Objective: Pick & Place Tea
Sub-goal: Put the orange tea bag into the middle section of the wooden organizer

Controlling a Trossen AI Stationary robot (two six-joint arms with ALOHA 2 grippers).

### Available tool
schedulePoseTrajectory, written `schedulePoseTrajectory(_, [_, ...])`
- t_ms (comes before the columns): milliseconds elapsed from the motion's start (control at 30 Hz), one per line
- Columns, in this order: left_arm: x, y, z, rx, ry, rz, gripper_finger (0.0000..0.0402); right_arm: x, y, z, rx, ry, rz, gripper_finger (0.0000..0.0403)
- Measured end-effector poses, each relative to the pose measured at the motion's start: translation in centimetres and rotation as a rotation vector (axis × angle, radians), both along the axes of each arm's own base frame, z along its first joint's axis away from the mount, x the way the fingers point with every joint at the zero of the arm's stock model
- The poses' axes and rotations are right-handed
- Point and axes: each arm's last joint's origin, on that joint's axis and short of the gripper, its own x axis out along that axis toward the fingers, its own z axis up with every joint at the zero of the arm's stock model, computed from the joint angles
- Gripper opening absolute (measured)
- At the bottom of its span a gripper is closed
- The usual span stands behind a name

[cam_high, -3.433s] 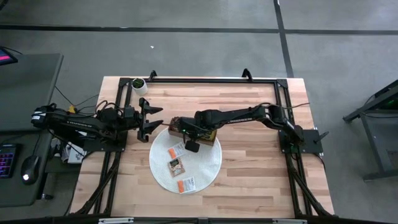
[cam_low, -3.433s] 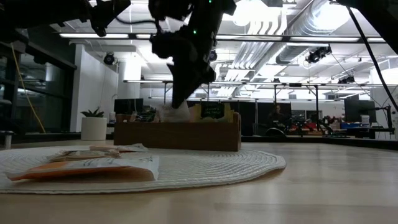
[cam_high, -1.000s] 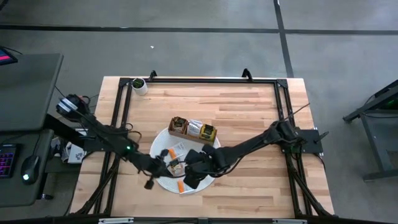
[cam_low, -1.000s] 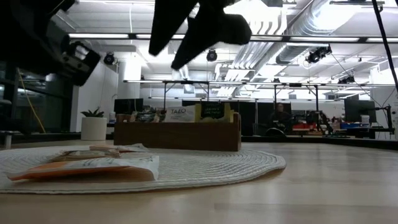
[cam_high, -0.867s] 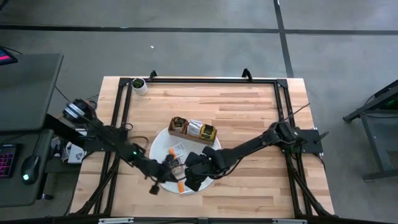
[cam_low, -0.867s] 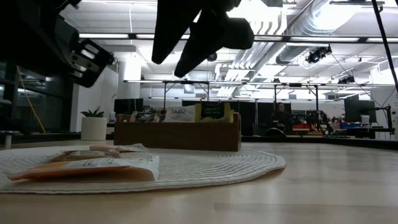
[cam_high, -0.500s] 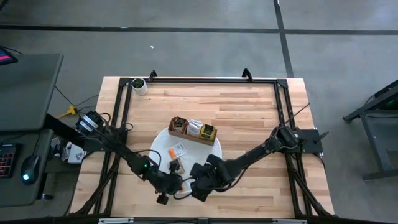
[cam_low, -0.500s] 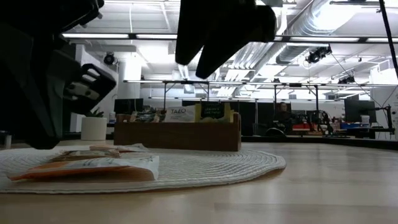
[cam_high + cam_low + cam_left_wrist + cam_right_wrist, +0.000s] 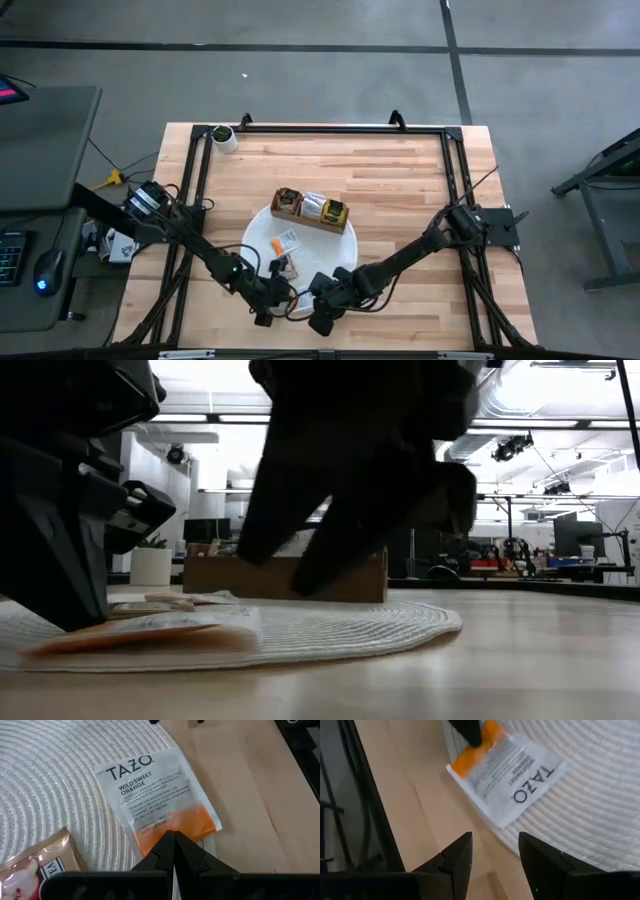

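Evenly lit from above, soft and nearly shadowless across the wooden table (image 9: 400, 180). At table height, bright ceiling strip lights (image 9: 190, 436) blown out, arms reduced to black, blurred silhouettes. Sharp print on the orange tea packet (image 9: 155, 800) up close, no glare

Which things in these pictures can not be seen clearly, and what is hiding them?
- High view: the orange packet is covered by both tools at the mat's near edge.
- Low view: the tray is partly hidden behind the dark right arm; its tea cannot be seen.
- Left wrist view: a brown packet is cut off by the picture's edge.
- High view: tray labels are too small to read.
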Motion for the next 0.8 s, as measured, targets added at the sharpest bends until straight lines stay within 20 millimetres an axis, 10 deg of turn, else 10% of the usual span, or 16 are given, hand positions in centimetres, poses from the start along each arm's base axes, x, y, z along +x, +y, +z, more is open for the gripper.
schedulePoseTrajectory(800, [0.2,-0.2,-2.9,-0.008,0.071,0.08,0.0,1.1,-4.1,-1.5,0.119,0.091,-0.162,0.0207])
